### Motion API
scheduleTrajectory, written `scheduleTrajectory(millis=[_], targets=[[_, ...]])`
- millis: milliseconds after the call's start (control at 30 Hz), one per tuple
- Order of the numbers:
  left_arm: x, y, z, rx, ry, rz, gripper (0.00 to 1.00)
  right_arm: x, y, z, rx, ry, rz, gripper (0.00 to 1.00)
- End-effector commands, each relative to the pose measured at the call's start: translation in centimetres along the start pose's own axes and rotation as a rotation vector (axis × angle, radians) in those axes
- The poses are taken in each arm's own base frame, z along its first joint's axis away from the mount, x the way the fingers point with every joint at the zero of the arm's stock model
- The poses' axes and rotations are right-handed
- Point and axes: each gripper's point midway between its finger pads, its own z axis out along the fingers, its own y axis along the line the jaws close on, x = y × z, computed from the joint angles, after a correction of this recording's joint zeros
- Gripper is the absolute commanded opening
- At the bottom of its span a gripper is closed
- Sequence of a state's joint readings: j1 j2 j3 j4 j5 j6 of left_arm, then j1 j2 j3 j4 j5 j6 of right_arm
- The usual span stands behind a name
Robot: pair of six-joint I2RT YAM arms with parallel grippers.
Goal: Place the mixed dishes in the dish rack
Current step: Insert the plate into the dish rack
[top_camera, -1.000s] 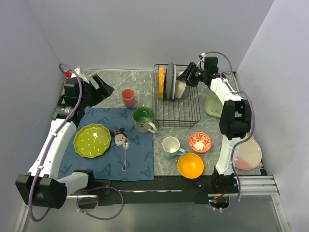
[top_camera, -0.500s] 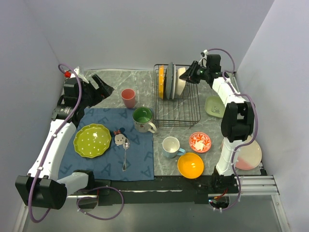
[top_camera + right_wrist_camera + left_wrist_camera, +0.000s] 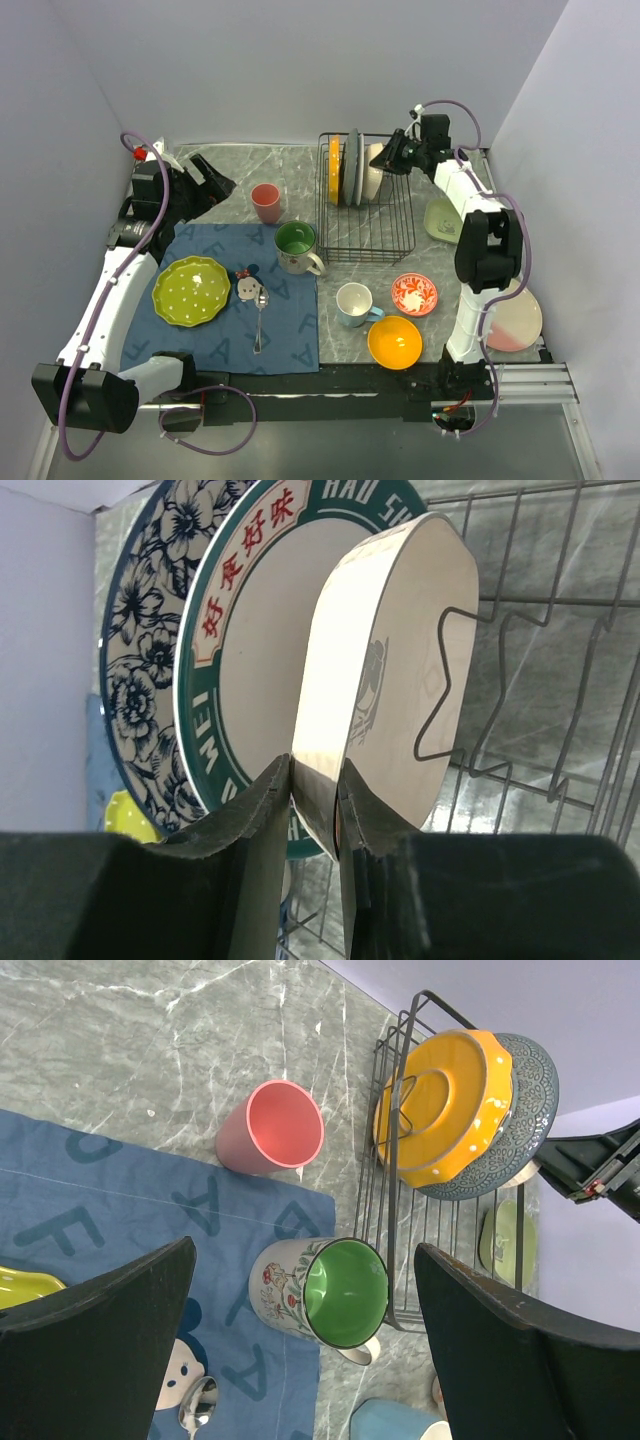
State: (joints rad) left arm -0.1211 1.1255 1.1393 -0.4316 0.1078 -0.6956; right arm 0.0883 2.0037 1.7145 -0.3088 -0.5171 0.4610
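Cream bowl [image 3: 385,670] is what the right gripper [image 3: 315,800] has got. Its 2 fingers [image 3: 250,820] are almost together, 1 pad on the inside of the bowl's wall and 1 on the outside, pinching the rim with no gap that I can see. The bowl stands on edge at the far end of the dish rack [image 3: 385,240], leaning on a wire divider.

Right behind it in the wrist view there's a white plate with a green band and red characters [image 3: 235,610], then a plate with dark blue flowers [image 3: 135,660], both upright. The top camera also shows an orange scalloped plate [image 3: 334,170] standing in the leftmost slot.

The left gripper [image 3: 218,178] hangs over the far left of the table with its jaws spread wide. Nothing sits between them and they touch nothing.

Stuff not in the rack:
- the pink cup [image 3: 265,201], on the marble just off the corner of the blue mat [image 3: 225,340]
- the flowered mug with the green inside [image 3: 296,244], at the mat's edge
- the lime-green plate [image 3: 191,290], on the mat near a spoon [image 3: 260,318]
- a white mug [image 3: 354,303], a red-patterned dish [image 3: 414,293] and an orange bowl [image 3: 394,341], in front of the rack
- a pale green dish [image 3: 442,220], on the rack's right
- a pink plate [image 3: 518,322], by the right arm's base
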Motion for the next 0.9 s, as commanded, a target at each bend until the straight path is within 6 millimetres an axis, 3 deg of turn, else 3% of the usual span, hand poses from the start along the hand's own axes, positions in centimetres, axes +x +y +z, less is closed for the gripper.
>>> scheduleTrajectory(millis=[0, 333, 500, 600, 867], targets=[[-1.8, -1.4, -0.8, 0.040, -0.055, 0.006, 0.97, 0.3, -3.1, 1.4, 0.134, 0.000, -0.067, 0.30], [-1.8, -1.3, -0.9, 0.038, -0.057, 0.004, 0.97, 0.9, -4.0, 2.3, 0.177, 0.021, -0.069, 0.48], [-1.8, -1.3, -0.9, 0.040, -0.055, 0.004, 0.97, 0.4, -2.9, 1.1, 0.161, -0.001, -0.074, 0.71], [-1.6, -1.3, -0.8, 0.041, -0.052, 0.003, 0.97, -0.1, -2.4, 0.2, 0.165, -0.020, -0.076, 0.77], [-1.6, -1.2, -1.1, 0.039, -0.054, 0.007, 0.97, -1.1, -1.1, -1.8, 0.156, -0.067, -0.071, 0.77]])
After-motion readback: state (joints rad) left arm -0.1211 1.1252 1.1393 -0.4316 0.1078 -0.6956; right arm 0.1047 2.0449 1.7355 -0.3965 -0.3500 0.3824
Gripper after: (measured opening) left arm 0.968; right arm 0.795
